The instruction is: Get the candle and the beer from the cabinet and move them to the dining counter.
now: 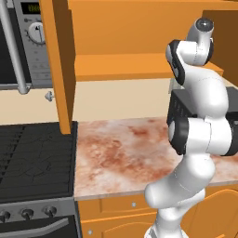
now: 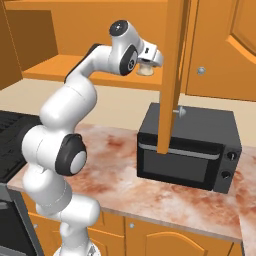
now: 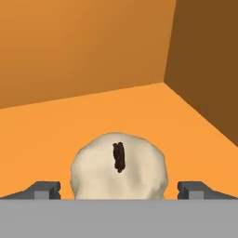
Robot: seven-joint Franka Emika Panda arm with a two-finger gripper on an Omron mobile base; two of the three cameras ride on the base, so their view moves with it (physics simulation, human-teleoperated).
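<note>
Small cream-white lumpy wax candle (image 3: pixel 119 167) sits on orange wooden cabinet shelf (image 3: pixel 56 135), bracketed by wide-open, empty claw (image 3: pixel 119 189). Judged light, stiff, slightly slick; lower flanks should be pinched, dark wick avoided.

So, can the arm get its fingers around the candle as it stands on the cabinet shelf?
Probably yes: the candle sits between the open fingers, with bare cabinet shelf around it and nothing in between.

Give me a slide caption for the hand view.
Open gripper straddling the cream candle on the orange cabinet shelf, one finger on each side.
</note>
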